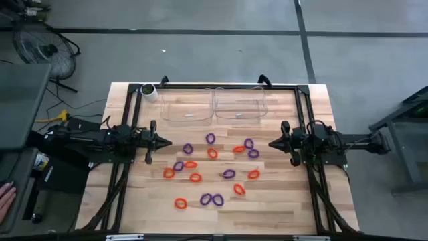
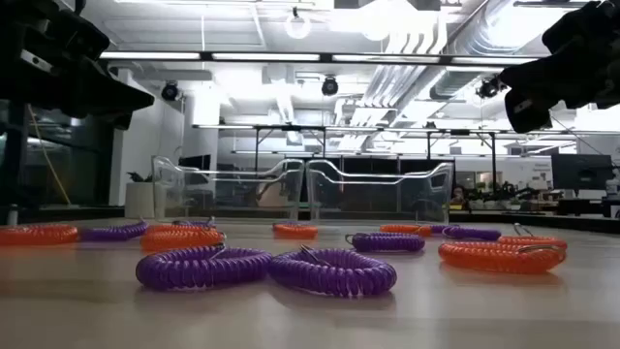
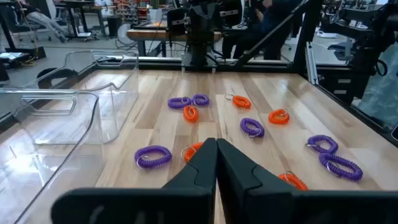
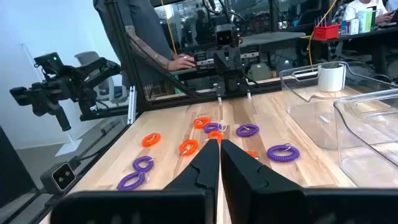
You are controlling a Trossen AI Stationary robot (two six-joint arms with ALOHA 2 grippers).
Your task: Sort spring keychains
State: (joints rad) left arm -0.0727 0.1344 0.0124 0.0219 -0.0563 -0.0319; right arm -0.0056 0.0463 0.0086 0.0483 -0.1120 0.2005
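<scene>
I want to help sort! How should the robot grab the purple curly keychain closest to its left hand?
Grip one side of the purple curly keychain, coming straight down from above. It lies flat as an open loop, so one finger could go in the hole and one outside. The left hand, shut now, must open first.

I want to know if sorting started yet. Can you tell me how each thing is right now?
Left gripper: shut, holding nothing.
Right gripper: shut, holding nothing.
Left bin: empty.
Right bin: empty.
Orange keychains: loose on table, unsorted.
Purple keychains: loose on table, unsorted.
</scene>
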